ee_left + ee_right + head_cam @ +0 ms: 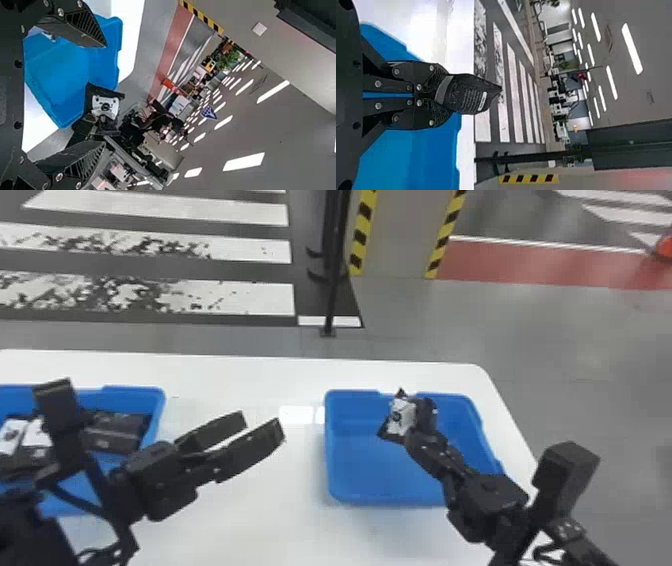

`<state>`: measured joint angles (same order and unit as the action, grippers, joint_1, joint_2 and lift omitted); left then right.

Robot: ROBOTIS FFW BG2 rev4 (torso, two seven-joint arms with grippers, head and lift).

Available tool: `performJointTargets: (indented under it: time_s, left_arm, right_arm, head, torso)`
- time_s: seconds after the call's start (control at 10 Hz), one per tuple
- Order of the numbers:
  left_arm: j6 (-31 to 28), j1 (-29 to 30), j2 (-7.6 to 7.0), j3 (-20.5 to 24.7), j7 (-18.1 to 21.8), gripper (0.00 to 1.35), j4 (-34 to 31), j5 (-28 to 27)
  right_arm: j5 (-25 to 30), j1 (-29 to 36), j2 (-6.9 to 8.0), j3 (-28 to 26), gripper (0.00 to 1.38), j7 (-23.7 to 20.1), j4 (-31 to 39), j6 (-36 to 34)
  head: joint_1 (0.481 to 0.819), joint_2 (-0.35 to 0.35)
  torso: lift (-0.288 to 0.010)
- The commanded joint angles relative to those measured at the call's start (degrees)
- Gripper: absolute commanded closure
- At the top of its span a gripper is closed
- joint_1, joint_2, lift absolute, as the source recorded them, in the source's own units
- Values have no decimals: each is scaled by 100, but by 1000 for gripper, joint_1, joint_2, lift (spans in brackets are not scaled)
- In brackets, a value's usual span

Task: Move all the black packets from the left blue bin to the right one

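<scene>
packet (401,416) being gripped by right gripper (443,95) over bin (380,480), centre right; left gripper (262,425) being held open; other packets (114,432), far left, awaiting transfer

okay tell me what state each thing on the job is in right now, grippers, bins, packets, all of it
left gripper: open, nothing between its fingers
right gripper: closed on a packet
held packet: gripped, raised over the right bin
left bin: holding several packets
right bin: open-topped
</scene>
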<state>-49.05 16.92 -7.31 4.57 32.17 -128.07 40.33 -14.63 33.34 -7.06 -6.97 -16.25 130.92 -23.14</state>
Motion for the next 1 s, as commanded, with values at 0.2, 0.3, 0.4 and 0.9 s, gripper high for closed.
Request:
performJointTargets:
  time_s: [0.2, 0.3, 0.4, 0.9]
  left_arm:
    - [96, 417, 81, 503, -1, 147, -306, -45]
    - [138, 445, 89, 571, -1, 145, -348, -56]
    - [152, 459, 98, 617, -1, 147, -362, -68]
    - [166, 515, 107, 663, -1, 145, -376, -114]
  right_arm:
    - [732, -649, -41, -662, 1279, -10, -710, -343]
    - [743, -789, -85, -662, 1279, -19, -865, -427]
    - [777, -888, -94, -662, 1277, -98, -963, -498]
    - [937, -480, 47, -925, 125, 51, -625, -230]
  head:
    - [695, -242]
    - [695, -261]
    - [695, -264]
    - [695, -279]
  torso:
    - [-144]
    - [-144]
    - [-144]
    - [-144]
